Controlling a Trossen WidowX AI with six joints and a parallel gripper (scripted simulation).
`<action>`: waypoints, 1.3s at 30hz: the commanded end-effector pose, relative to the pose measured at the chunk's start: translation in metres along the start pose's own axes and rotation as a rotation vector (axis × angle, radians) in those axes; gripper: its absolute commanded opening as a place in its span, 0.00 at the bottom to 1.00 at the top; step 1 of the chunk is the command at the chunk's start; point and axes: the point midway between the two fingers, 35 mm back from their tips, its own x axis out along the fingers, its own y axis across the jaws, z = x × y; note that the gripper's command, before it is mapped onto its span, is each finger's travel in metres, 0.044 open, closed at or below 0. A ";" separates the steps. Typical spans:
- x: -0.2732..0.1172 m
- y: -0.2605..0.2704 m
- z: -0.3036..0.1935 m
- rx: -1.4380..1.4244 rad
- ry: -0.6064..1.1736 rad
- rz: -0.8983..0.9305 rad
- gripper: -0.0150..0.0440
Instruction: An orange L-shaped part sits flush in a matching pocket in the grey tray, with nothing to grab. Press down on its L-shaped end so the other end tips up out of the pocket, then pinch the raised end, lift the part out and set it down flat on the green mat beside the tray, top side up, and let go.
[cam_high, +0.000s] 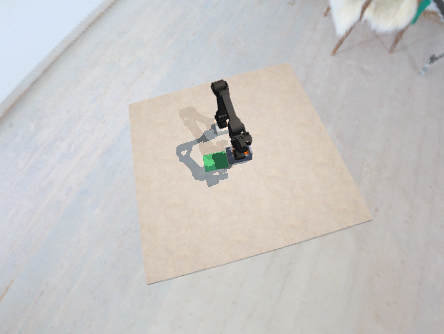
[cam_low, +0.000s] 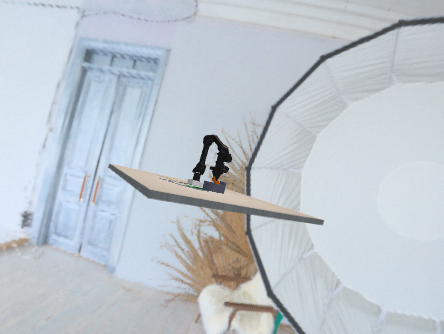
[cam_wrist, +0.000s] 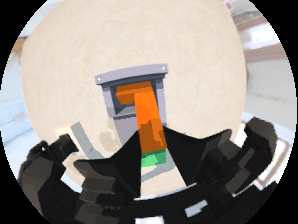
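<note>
orange part (cam_high: 246, 153) (cam_low: 215, 180) (cam_wrist: 149, 117) in fingers (cam_high: 240, 154) (cam_low: 214, 178), grey tray (cam_high: 246, 158) (cam_low: 214, 187) (cam_wrist: 132, 74) below, green mat (cam_high: 215, 161) (cam_low: 195, 187) (cam_wrist: 154, 159) beside

The top and exterior views are bright and pale, their pale rooms a little soft and blocky in detail, while the black jointed robot arm (cam_high: 229, 107) (cam_low: 206, 156) shows mostly as a dark shape. From above, a grey, jagged-edged shadow spreads beside the arm across the flat beige square board (cam_high: 260, 215) (cam_low: 235, 202) (cam_wrist: 200, 45) and darkens part of the flat green mat (cam_high: 215, 161) — a fainter brown shadow lies near it. The wrist view bends strongly toward its round rim — black corners frame it — and darker patches shade the orange L-shaped part (cam_wrist: 148, 112).
</note>
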 end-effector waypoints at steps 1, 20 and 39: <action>-0.010 -0.002 0.000 -0.005 0.002 -0.012 0.25; -0.040 -0.001 0.000 -0.005 0.002 -0.012 0.25; -0.070 -0.001 0.000 -0.005 0.002 -0.012 0.25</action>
